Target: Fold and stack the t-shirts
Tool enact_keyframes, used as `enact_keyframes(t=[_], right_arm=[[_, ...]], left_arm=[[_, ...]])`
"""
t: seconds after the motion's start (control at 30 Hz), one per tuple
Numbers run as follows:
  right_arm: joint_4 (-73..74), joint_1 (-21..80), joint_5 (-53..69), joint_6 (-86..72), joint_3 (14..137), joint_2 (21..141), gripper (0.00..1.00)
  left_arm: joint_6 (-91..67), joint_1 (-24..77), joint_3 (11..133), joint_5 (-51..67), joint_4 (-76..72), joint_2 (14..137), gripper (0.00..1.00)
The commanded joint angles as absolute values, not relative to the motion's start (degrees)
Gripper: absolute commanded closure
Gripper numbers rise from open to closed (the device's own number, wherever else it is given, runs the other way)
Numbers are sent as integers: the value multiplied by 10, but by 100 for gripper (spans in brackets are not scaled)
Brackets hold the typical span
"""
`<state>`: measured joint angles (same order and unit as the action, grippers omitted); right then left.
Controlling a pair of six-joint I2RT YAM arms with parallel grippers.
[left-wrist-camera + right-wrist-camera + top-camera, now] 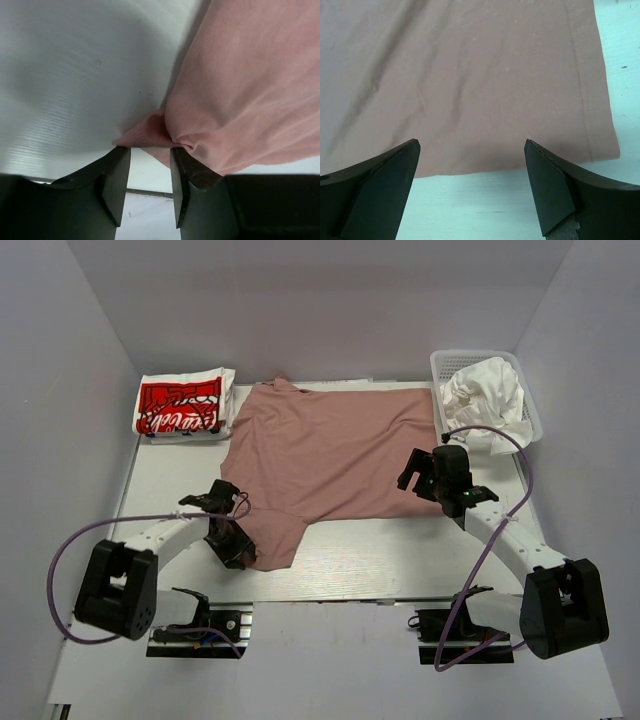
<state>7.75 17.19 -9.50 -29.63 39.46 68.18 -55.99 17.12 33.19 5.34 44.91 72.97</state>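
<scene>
The left pincer stands partly open, with bare tabletop showing between its jaws. A bunched edge of the dusty-pink t-shirt touches its fingertips. The shirt lies spread flat across the middle of the tabletop. The right pincer gapes wide just above the shirt's hem corner.

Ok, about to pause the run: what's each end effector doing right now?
Left end effector: jaws partly apart at an edge of the dusty-pink t-shirt; grip cannot be told.
Right end effector: open, holding nothing, over the same shirt's hem.
</scene>
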Motion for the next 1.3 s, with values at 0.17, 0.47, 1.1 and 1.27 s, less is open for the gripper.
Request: enact_keyframes(t=[0.17,0.47,1.1,1.27], right_arm=[[80,168,-105,-296,385,665,10],[145,165,-140,-309,376,643,10],[220,103,-147,-373,313,669,29],[173,85,-152,-374,286,678,32]], left_arm=[[-536,172,349,-41,452,845,100],[-535,189,348,50,511,752,100],[-570,205,342,85,634,617,100],[-565,205,342,85,628,622,100]])
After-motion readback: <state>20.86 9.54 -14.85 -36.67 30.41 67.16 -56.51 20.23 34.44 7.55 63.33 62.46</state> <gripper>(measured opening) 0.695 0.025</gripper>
